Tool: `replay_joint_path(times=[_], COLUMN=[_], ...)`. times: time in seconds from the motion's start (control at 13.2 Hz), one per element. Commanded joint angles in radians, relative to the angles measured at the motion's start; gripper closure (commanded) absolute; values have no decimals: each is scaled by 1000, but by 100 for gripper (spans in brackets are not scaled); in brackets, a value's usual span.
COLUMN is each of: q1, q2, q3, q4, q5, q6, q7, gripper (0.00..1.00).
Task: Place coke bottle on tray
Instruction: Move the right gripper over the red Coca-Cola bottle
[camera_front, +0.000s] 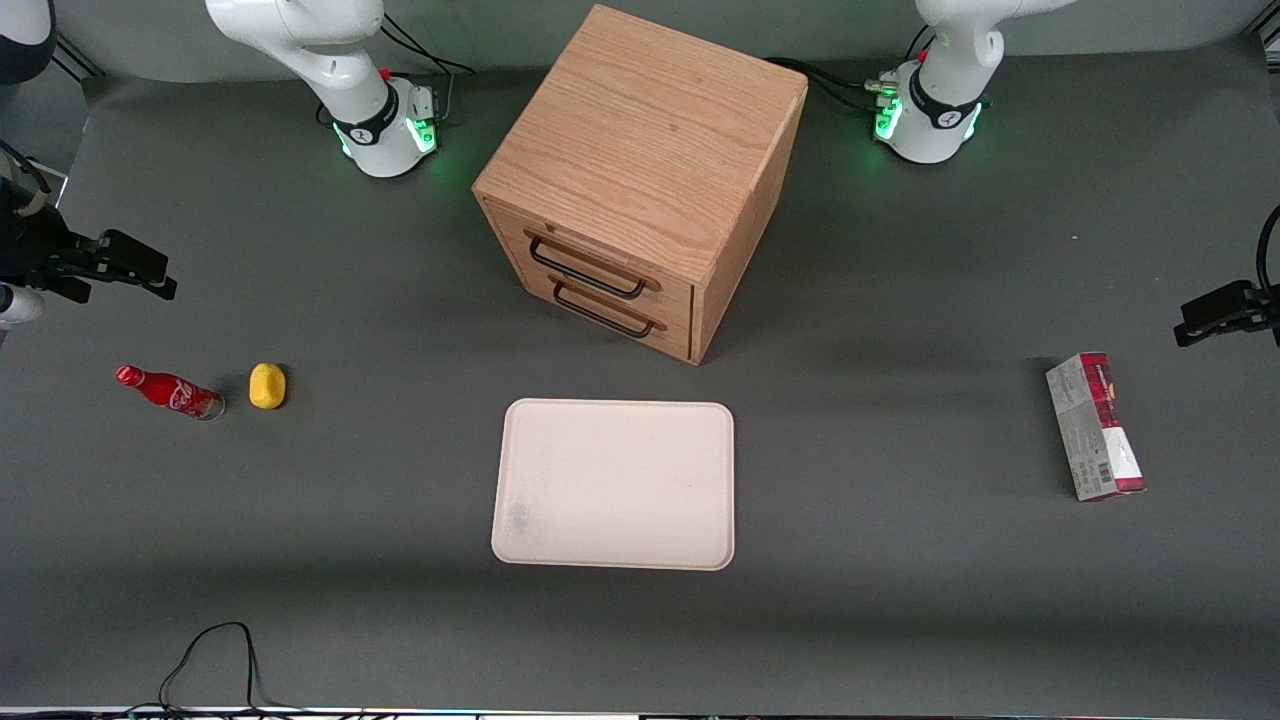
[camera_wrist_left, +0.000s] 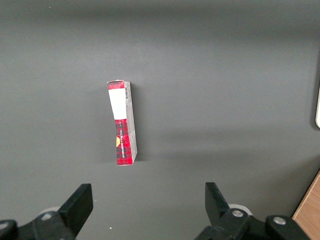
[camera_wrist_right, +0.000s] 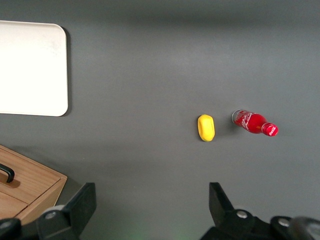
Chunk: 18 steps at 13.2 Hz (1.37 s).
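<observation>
The hand (camera_wrist_right: 150, 212) hangs wide open and empty high above the desk (camera_front: 900, 600), and because the coke bottle (camera_front: 168, 391) lies beside the lemon (camera_front: 267, 386), well apart from the tray (camera_front: 520, 540), it may roll away or the fingers may knock the lemon

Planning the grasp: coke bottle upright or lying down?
Lying down: the coke bottle lies lengthwise on the table beside the lemon. The gripper, open, hangs above them.
</observation>
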Motion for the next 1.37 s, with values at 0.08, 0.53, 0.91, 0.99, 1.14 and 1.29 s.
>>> replay_joint_path(times=[0.08, 0.53, 0.91, 0.99, 1.14, 1.29], q1=[2, 2, 0, -1, -1, 0], q2=[8, 10, -3, -4, -7, -23], q3=[2, 2, -2, -13, -65, -119], q4=[24, 21, -4, -5, -14, -43], q5=[-8, -8, -8, -11, -15, -18], q6=[-22, -22, -27, -27, -27, -13], q7=[22, 8, 19, 8, 0, -56], gripper=[0, 0, 0, 0, 0, 0])
